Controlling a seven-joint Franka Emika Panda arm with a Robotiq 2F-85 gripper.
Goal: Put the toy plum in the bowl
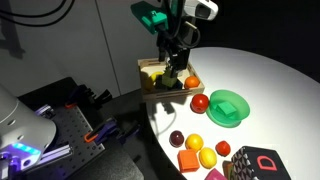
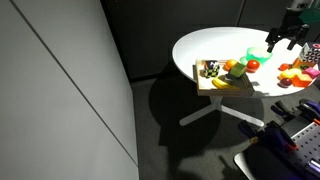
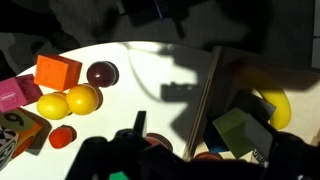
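The toy plum (image 3: 101, 73) is dark maroon and lies on the white table, beside an orange block (image 3: 58, 71) in the wrist view. It also shows in an exterior view (image 1: 177, 137) near the table's front edge. The green bowl (image 1: 228, 107) stands empty mid-table, also seen in an exterior view (image 2: 258, 55), with a larger red ball (image 1: 200, 101) next to it. My gripper (image 1: 178, 70) hovers over the table beside the wooden tray, well away from the plum. Its fingers (image 3: 195, 150) look open and empty.
A square wooden tray (image 1: 150, 70) holds a banana (image 3: 272, 105), a green block (image 3: 235, 130) and other toys. Two yellow pieces (image 3: 84, 98), a small red piece (image 3: 62, 136) and a pink piece (image 3: 12, 95) lie near the plum. A black box (image 1: 255, 163) sits at the front.
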